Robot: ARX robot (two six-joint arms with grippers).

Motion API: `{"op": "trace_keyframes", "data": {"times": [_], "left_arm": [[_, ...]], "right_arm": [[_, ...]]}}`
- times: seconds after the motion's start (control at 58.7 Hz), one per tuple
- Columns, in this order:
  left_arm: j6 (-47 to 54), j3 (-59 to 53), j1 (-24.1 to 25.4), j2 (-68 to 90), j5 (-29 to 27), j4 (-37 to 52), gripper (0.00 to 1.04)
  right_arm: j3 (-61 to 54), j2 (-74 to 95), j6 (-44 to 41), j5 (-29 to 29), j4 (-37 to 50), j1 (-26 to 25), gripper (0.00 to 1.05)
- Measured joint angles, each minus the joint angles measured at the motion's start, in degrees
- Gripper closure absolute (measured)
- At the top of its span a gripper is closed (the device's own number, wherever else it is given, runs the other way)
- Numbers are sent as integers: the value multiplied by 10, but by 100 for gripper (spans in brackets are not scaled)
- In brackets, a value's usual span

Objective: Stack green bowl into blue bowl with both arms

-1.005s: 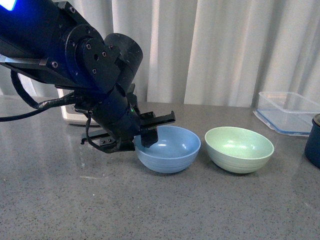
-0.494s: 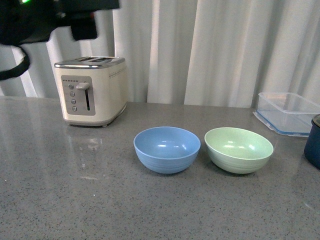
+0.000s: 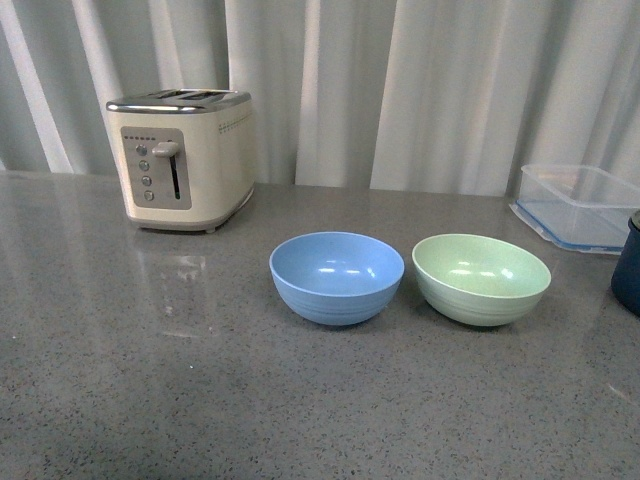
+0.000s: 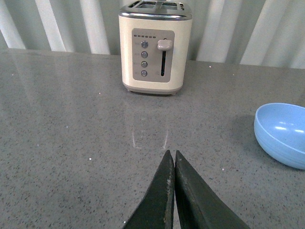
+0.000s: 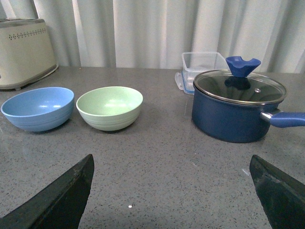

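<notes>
Sitting beside blue bowl, green bowl; left hand closed, right hand wide.

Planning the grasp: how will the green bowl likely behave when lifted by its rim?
The green bowl looks rigid, so it probably won't flex. Its glossy inside suggests a rim grip may slip. Its rounded wall hints it could rock if nudged sideways.
</notes>
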Motion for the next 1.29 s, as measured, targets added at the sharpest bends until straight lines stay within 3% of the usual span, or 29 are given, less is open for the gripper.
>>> {"op": "trace_keyframes", "data": {"times": [0.289,0.358,0.46,0.715,1.294], "left_arm": [[0,-79,31,-111,31,-28,101],[0,-91,59,-137,70,-43,101],[0,-106,75,-175,73,-64,101],[0,-145,77,-237,75,-81,101],[1,-147,77,-442,76,-272,101]], "right_arm": [[0,0,0,0,0,0,10],[0,0,0,0,0,0,10],[0,0,0,0,0,0,10],[0,0,0,0,0,0,10],[0,0,0,0,0,0,10]]}}
